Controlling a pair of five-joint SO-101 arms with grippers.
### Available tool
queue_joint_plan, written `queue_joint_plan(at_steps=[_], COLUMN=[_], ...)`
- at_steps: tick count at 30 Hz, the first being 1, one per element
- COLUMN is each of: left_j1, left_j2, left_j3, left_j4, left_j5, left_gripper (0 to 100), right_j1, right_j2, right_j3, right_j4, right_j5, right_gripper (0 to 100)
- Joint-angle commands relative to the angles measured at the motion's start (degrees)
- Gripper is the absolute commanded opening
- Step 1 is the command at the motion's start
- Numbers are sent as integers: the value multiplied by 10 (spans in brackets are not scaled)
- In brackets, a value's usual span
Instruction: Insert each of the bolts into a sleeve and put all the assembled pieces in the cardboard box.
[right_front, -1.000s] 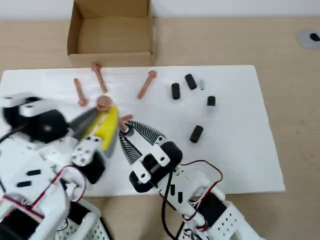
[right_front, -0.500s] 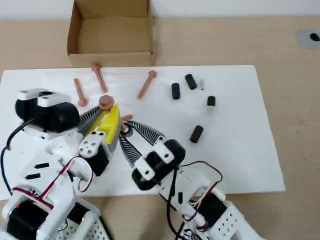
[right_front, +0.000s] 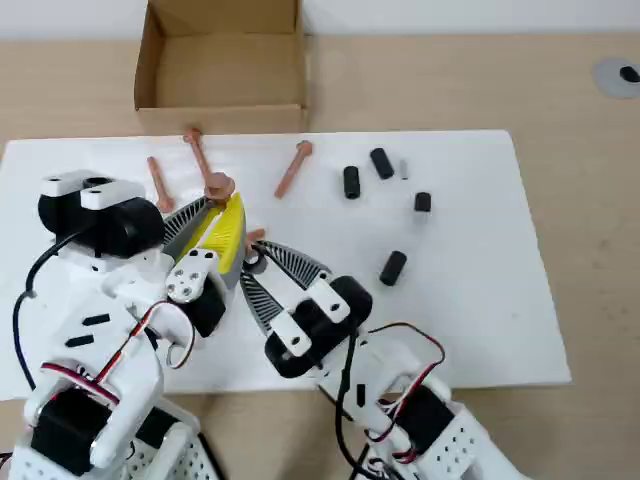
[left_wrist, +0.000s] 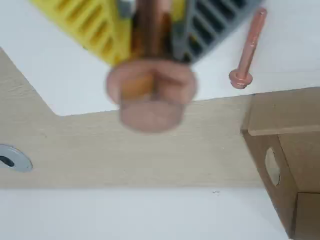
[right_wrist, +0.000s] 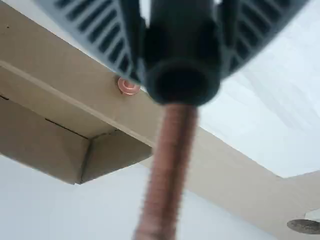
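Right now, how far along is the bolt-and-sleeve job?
Nothing is boxed yet: the box is empty. In hand: the right gripper holds a sleeve with a bolt through it, the left gripper a bare bolt. Left: three loose bolts and four loose sleeves on the mat, then boxing every piece.

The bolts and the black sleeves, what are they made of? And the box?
The bolts look coppery-pink and matte, without metallic glint: likely plastic, perhaps printed. The sleeves are dull black, probably plastic or rubber. The box is plain brown cardboard, with folded edges.
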Motion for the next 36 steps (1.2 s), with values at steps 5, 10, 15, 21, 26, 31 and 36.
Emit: queue_joint_plan(at_steps=[5, 10, 15, 21, 26, 31, 36], left_j1=[-4, 8, 64, 55, -27, -46, -45], left_j2=[-1, -1, -1, -1, -1, -1, -2], left_j3=[-4, -43, -63, -55, -58, -57, -55], left_j4=[-4, 36, 83, 80, 19, -10, -8], left_j5=[-1, 1, 1, -2, 1, 3, 39], left_gripper=[7, 6, 6, 6, 6, 6, 6], right_j1=[-7, -7, -7, -7, -7, -7, -8], right_j2=[-63, -63, -59, -59, -59, -59, -59], right_j3=[-43, -44, -44, -47, -44, -44, -43], right_j4=[-12, -12, -13, -12, -11, -11, -11], right_j5=[-8, -8, -8, -8, -8, -8, -34], right_gripper=[10, 10, 10, 10, 10, 10, 9])
